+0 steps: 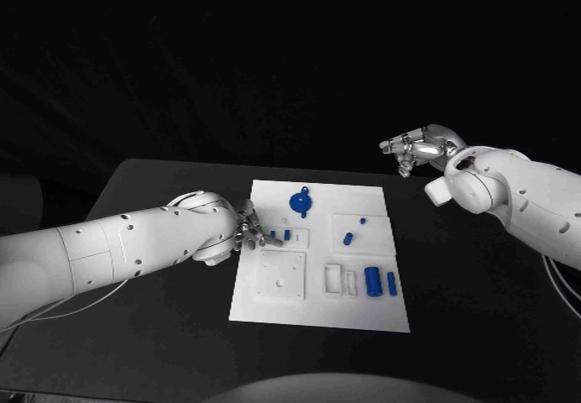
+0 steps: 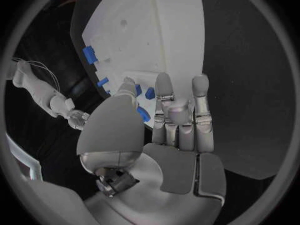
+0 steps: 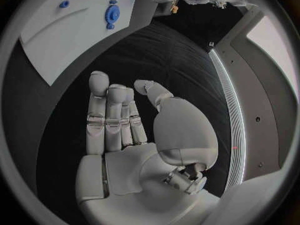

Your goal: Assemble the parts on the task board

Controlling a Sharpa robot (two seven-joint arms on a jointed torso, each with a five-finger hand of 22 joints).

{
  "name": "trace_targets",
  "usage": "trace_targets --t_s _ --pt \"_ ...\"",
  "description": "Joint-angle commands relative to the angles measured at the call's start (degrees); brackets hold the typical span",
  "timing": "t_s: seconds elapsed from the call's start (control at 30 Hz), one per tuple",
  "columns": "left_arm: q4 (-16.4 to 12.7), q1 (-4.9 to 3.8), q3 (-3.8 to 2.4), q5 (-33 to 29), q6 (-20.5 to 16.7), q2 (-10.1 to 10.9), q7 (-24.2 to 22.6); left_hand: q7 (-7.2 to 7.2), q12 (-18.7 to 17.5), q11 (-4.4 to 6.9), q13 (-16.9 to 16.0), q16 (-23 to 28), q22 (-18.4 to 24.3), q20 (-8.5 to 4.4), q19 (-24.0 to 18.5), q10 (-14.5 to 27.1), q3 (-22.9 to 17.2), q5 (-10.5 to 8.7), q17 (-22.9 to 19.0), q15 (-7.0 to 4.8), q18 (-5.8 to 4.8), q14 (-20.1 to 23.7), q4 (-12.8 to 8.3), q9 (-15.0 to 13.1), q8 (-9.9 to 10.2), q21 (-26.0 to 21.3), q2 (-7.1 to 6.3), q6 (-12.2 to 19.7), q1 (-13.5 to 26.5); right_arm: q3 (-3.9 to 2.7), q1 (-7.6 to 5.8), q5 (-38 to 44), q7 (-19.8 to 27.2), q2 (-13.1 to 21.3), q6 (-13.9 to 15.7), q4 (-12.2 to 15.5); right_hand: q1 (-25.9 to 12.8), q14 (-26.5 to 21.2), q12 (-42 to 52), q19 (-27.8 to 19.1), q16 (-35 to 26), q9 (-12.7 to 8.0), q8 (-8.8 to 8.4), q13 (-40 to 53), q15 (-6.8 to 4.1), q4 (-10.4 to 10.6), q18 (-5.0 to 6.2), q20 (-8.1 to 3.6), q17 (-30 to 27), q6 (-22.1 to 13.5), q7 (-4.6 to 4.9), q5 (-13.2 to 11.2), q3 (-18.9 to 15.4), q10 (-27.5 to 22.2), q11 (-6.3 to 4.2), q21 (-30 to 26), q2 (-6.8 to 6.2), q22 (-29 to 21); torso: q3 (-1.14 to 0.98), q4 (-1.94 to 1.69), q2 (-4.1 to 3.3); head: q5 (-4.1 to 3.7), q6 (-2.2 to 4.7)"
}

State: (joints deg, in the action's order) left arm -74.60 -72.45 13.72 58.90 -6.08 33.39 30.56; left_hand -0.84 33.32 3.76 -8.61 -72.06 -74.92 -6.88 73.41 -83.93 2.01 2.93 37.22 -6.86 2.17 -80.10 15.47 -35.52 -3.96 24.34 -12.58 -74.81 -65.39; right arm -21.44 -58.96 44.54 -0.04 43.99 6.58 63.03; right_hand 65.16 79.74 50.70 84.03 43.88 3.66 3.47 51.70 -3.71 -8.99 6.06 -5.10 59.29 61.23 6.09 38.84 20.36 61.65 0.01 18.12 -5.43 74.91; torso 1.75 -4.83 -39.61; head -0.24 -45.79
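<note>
While the black table [image 1: 158, 180] carries everything, the white task board [image 1: 317, 311] lies at its middle, a flat plate with raised panels and recesses. Coming in from the side, the left arm [image 1: 109, 248] reaches to the board's left edge, and the right arm [image 1: 526, 206] is raised off to the board's far right, over bare table. The left hand [image 1: 248, 231] sits at the board's left edge near a small blue part; in the left wrist view its middle fingers [image 2: 201, 102] are bent and the outer ones reach out, slightly apart above the board, and nothing is seen held in them. The right hand [image 1: 418, 147] is well apart from the board; in the right wrist view its fingers [image 3: 109, 112] lie straight and close together, the thumb apart, with nothing in the palm. A blue gear-like part [image 1: 299, 201] sits near the board's far end. Two upright blue parts [image 1: 380, 282] stand side by side near the board's near right. A smaller blue part [image 1: 348, 238] lies on the panel right of middle.
</note>
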Motion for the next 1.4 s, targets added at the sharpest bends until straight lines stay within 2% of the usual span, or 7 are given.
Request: trace_targets --t_s 0.03,0.2,0.3,0.37,0.7,0.9,1.4 --pt "-0.4 -0.09 -0.03 -2.0 1.3 0.2 -1.2 0.88 -0.3 -0.59 -0.1 0.2 -0.7 -0.43 -0.1 -2.5 0.2 -0.17 -0.3 0.13 -0.65 0.5 -0.2 1.6 0.1 -0.3 0.06 1.7 -0.6 -0.03 0.17 -0.1 0.1 0.0 -0.9 0.0 0.0 -0.4 0.0 2.0 -0.3 -0.1 0.06 -0.1 0.07 0.0 0.96 0.4 -0.1 -0.1 0.19 0.4 0.3 -0.3 0.05 -0.2 0.21 0.0 0.01 0.01 0.0 0.05 0.11" --pt "-1.0 -0.49 -0.11 -3.8 2.5 1.4 -4.7 1.7 -1.9 -1.07 0.1 2.3 -0.6 -0.46 -0.6 -1.3 -1.0 -0.01 -3.9 0.32 -0.9 2.3 -2.4 5.5 0.3 -1.4 1.84 3.7 -3.0 -0.03 0.32 -0.1 0.2 0.0 -0.9 0.0 0.1 -0.5 0.0 2.0 -0.3 -0.1 0.06 -0.1 0.07 0.0 0.97 0.4 -0.1 -0.1 0.19 0.4 0.4 -0.4 0.06 -0.3 0.19 0.0 -0.03 0.03 -0.02 0.01 0.3" --pt "-1.4 -1.35 -0.3 -5.0 5.0 2.5 -8.1 3.3 -6.1 -2.18 1.5 7.8 1.2 0.25 -3.4 5.1 -3.3 15.37 -7.2 1.49 -1.44 6.6 -9.3 8.9 -0.1 -4.7 7.29 9.3 -10.3 -0.03 0.37 -0.3 0.3 0.1 -0.8 0.0 0.1 -0.6 -0.1 1.9 -0.4 -0.1 0.06 -0.2 0.09 0.0 1.01 0.43 -0.1 -0.2 0.24 0.3 0.4 -0.5 0.11 -0.9 0.13 -0.1 -0.02 0.07 -0.05 -0.14 0.55" --pt "-1.5 -2.22 -0.38 -5.6 6.2 3.3 -10.2 3.56 -7.1 -1.96 2.0 8.9 2.2 0.39 -3.4 5.7 -3.7 18.17 -8.4 1.59 -1.37 6.2 -12.5 11.1 -0.7 -5.9 9.3 9.2 -13.1 -0.03 0.39 -0.4 0.4 0.1 -0.7 0.0 0.1 -1.1 -0.8 1.5 -0.7 -0.1 0.07 -0.7 0.21 -0.1 1.1 0.54 -0.3 -0.6 0.35 0.2 0.5 -0.9 0.22 -3.0 0.05 -0.7 -0.04 0.13 -0.04 -0.21 0.76" --pt "-0.5 -6.99 -0.65 -11.3 5.4 4.9 -25.7 6.09 -24.9 -5.57 5.1 29.7 8.6 3.67 -6.6 10.3 -9.4 13.22 -20.9 5.06 0.69 8.3 -21.6 24.7 0.2 -14.6 12.59 9.0 -16.4 -0.03 0.53 -2.5 1.9 0.0 0.2 -0.2 0.6 -3.0 -6.7 0.5 -4.1 -0.1 0.02 -10.0 0.56 -0.8 0.73 0.84 -4.8 -1.2 0.56 -0.3 0.8 0.0 0.42 -9.6 -0.29 -5.3 -0.04 0.01 0.01 -0.67 1.92" --pt "0.8 -7.73 -0.7 -10.2 1.5 2.9 -34.5 5.85 -29.8 -7.25 5.1 34.3 10.5 5.08 -6.4 12.4 -8.9 0.58 -22.9 6.25 1.18 7.1 -21.1 29.0 0.5 -16.8 12.61 14.1 -14.2 -0.02 0.55 -2.6 3.1 -0.3 1.4 -0.3 0.9 -4.6 -10.2 0.0 -5.7 -0.1 0.06 -16.2 0.85 -1.4 0.4 1.12 -8.0 -1.2 0.75 -0.4 1.2 0.3 0.63 -12.5 -0.25 -8.5 0.02 0.04 -0.02 -0.95 2.38" --pt "9.0 -6.68 -0.33 7.1 -7.5 -5.5 -39.5 7.4 -29.9 -9.38 5.1 38.2 13.0 5.47 -3.3 20.2 -8.7 4.55 -22.5 6.62 2.4 4.4 -23.1 31.7 0.0 -19.4 10.75 15.6 -16.2 -0.02 0.55 -1.2 4.4 -1.5 2.5 -0.2 1.2 -5.9 -9.1 -0.1 -4.4 -0.1 0.06 -21.7 1.06 -2.5 0.29 1.3 -11.7 -1.3 0.87 -1.1 0.8 -0.3 0.83 -13.6 0.16 -10.6 -0.07 0.08 -0.12 -0.83 3.6"
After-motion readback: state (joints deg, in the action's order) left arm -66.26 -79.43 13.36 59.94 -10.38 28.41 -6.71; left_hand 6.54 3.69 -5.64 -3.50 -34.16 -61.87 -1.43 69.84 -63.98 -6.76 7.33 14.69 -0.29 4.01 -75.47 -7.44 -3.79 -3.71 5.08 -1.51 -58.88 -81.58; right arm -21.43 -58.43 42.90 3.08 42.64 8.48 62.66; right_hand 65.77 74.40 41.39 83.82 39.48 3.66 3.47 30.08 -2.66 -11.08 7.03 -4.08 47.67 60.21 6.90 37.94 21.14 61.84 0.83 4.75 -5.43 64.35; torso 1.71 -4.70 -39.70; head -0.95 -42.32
